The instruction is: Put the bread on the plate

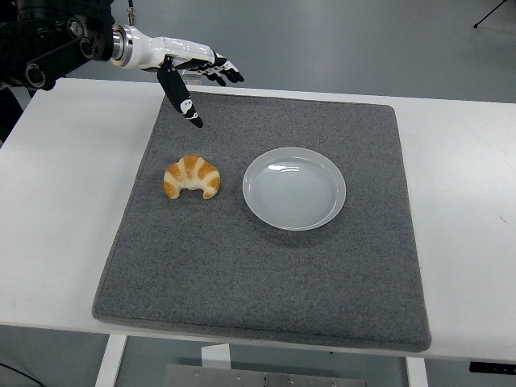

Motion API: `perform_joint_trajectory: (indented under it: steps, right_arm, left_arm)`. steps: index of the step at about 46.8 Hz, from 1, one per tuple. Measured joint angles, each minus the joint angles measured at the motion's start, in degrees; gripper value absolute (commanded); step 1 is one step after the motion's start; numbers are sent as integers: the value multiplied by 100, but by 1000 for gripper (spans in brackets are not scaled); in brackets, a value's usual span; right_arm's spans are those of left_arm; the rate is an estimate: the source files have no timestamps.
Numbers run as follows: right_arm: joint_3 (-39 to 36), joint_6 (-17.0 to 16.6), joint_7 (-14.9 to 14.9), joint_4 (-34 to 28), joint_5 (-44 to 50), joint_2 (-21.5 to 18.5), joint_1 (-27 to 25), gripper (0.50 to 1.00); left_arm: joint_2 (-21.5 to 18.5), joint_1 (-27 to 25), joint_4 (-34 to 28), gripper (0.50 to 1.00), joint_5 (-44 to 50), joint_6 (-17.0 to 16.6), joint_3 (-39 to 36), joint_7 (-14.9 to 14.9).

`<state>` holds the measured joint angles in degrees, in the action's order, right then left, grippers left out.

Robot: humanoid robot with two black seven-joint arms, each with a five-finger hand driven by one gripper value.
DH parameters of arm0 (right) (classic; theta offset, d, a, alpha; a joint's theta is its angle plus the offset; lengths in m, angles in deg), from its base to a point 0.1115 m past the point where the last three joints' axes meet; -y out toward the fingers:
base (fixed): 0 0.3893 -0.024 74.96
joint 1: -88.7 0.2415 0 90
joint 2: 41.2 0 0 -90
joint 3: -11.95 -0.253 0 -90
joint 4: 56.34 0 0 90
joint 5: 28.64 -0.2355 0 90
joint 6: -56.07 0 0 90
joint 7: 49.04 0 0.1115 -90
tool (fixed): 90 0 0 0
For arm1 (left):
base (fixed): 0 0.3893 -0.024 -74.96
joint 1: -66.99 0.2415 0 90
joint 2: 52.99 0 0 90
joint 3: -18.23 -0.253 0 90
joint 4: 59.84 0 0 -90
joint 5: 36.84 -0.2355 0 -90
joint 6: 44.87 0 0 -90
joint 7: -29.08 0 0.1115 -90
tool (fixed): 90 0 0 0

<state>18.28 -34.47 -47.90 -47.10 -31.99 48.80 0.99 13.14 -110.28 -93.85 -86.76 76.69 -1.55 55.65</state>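
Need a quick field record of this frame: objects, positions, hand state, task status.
bread: croissant on mat, left of plate, untouched
plate: white, empty, mid-mat
mat: grey, on white table
left robot hand: open, fingers spread, raised over the mat's far left corner, holding nothing
right robot hand: not in view
status: bread not yet on plate
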Motion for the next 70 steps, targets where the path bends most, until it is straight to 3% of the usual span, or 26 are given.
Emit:
perform_joint_trajectory:
  steps: [6, 19, 31, 39, 51, 70]
  right_arm:
    - [-3, 0, 0, 0, 0, 0, 1, 952]
    - [0, 0, 1, 0, 0, 0, 0, 952]
    - [-9, 1, 0, -1, 0, 0, 0, 954]
    - [-9, 1, 1, -1, -3, 0, 0, 952]
    - [-9, 2, 0, -1, -8, 0, 0, 952]
    - [-9, 1, 0, -1, -8, 0, 0, 952]
  left_arm:
    - [-153, -18, -328, 958, -590, 105, -7, 11]
    - [-454, -39, -1198, 932, -652, 205, -135, -60]
    - [-531, 125, -1221, 896, -652, 115, -185, -76]
    - [-520, 334, -1170, 894, -654, -239, -225, -103]
    - [-472, 491, -1166, 891, -659, -513, -247, -151]
    - [-367, 614, -1158, 861, -666, -579, -332, -152]
